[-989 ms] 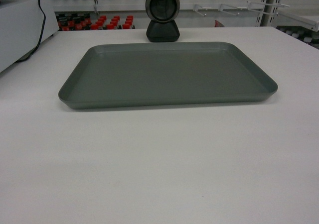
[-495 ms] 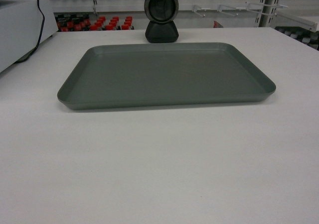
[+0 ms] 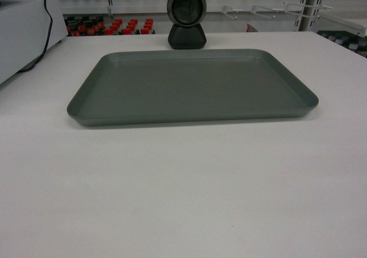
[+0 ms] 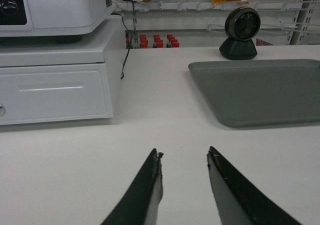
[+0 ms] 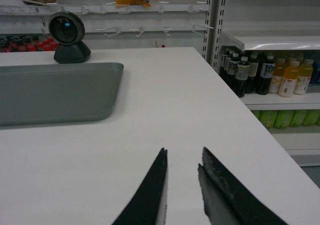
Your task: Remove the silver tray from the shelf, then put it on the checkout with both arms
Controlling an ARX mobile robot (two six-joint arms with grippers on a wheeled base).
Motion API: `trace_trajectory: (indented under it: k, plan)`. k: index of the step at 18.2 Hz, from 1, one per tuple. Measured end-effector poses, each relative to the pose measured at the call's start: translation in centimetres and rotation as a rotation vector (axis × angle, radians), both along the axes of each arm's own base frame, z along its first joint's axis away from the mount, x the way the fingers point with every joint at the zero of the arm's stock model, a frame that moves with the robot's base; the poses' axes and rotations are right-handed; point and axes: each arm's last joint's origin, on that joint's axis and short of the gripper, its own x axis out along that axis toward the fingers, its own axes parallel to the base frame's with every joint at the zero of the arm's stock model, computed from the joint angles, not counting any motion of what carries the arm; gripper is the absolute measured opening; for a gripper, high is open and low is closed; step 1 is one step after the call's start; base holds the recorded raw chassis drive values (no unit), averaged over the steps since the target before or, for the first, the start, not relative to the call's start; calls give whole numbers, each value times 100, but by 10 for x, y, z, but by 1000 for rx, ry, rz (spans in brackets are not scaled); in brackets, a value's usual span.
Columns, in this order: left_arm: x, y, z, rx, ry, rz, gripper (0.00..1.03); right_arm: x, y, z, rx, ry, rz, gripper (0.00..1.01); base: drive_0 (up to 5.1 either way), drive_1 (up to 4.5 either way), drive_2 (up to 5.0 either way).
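Wrist views — left gripper (image 4: 184,156), right gripper (image 5: 182,157) parted, clear of silver tray (image 3: 192,86).

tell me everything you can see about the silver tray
The silver tray is a large dull grey rectangle with rounded corners and a shallow raised rim, metal by its look, its matte bottom bare. It lies flat on the white checkout, long side toward the head camera, just in front of the black barcode scanner. Nothing else touches it; both claws are clear of it.

Grey silver tray (image 3: 192,86) lies flat on the white checkout (image 3: 183,189).
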Motion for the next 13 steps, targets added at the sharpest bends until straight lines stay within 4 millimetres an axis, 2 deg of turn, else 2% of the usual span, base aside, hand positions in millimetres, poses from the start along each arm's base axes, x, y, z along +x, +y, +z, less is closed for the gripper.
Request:
trace_trajectory:
  k: [2, 6, 7, 8, 13]
  plan:
    - [0, 0, 0, 0, 0, 0, 50, 0, 0, 0, 0, 0, 0, 40, 0, 0, 0]
    - [0, 0, 0, 1, 0, 0, 100, 0, 0, 0, 0, 0, 0, 92, 0, 0, 0]
    - [0, 0, 0, 2, 0, 0, 97, 0, 0, 0, 0, 0, 0, 100, 0, 0, 0]
    - [0, 0, 0, 2, 0, 0, 98, 0, 0, 0, 0, 0, 0, 97, 0, 0, 0]
    - [0, 0, 0, 3, 0, 0, 98, 0, 0, 0, 0, 0, 0, 98, 0, 0, 0]
